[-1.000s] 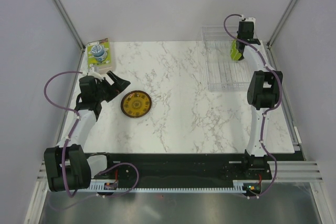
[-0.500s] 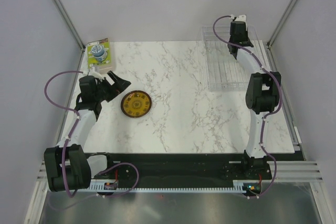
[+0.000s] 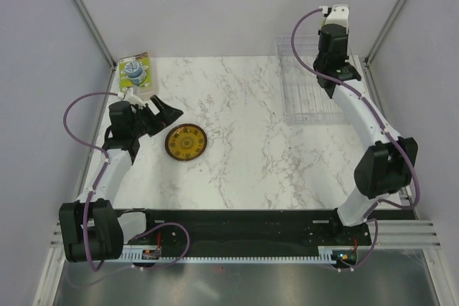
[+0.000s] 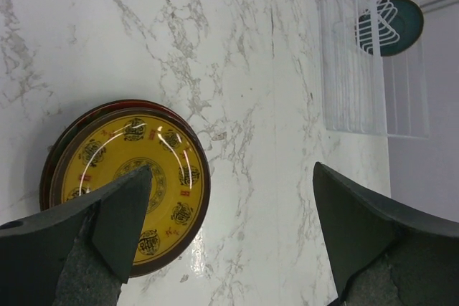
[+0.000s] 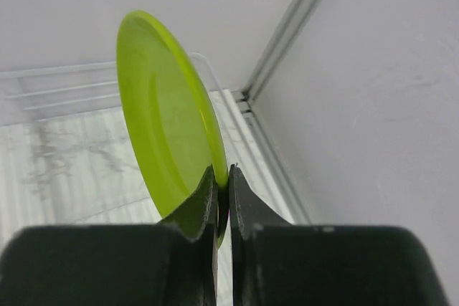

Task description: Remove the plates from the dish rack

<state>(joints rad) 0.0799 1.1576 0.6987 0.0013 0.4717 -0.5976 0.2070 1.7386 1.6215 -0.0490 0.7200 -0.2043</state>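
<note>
Up far right, right hand (image 5: 222, 174) clamps the lime plate (image 5: 168, 120) over the dish rack (image 3: 308, 102), side wall (image 5: 373, 91) close; left hand (image 4: 231, 177) gapes beside the gold plate (image 4: 125, 184), marble tabletop (image 3: 251, 148) around.

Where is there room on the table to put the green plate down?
The widest bare patch of table lies between the yellow plate and the dish rack, and on in front of the rack. The left side is crowded: the box, the left hand and that yellow plate sit close together.
</note>
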